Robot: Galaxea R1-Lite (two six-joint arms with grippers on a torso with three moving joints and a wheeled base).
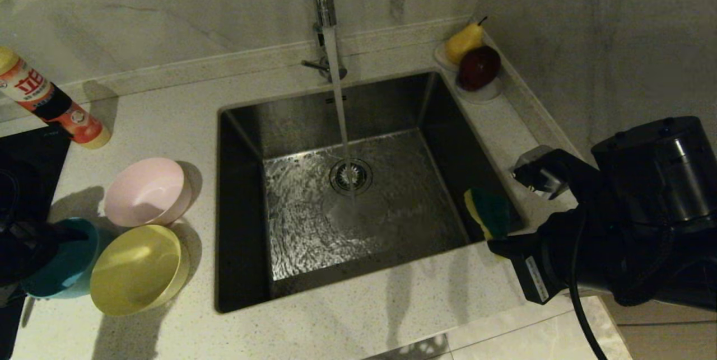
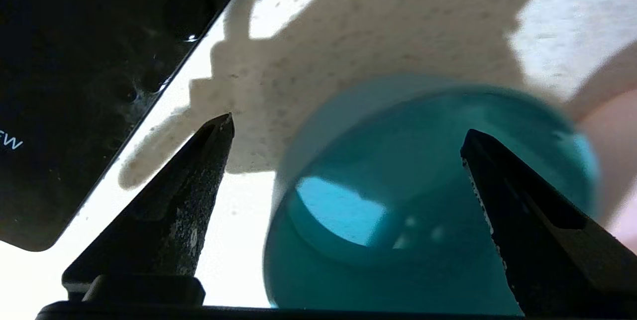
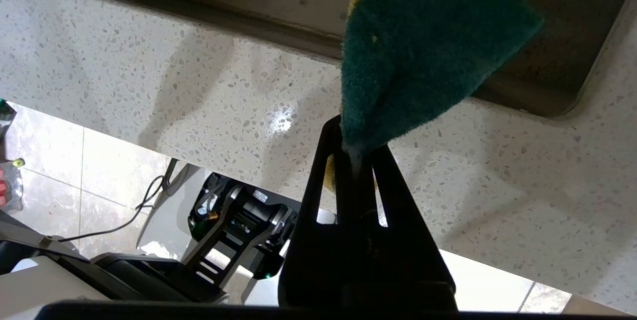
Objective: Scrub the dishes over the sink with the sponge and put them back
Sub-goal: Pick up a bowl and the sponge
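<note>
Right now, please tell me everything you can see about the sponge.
The sponge is small and bent, yellow foam with a dark green, fuzzy scouring layer. The right gripper is shut on its lower corner and holds it in the air at the near right corner of the sink, partly above the counter. Only the fingers touch it; the running water does not reach it.

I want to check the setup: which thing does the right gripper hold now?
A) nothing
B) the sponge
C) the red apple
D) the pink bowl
B: the right gripper has its fingers shut on the sponge, at the sink's right edge.
</note>
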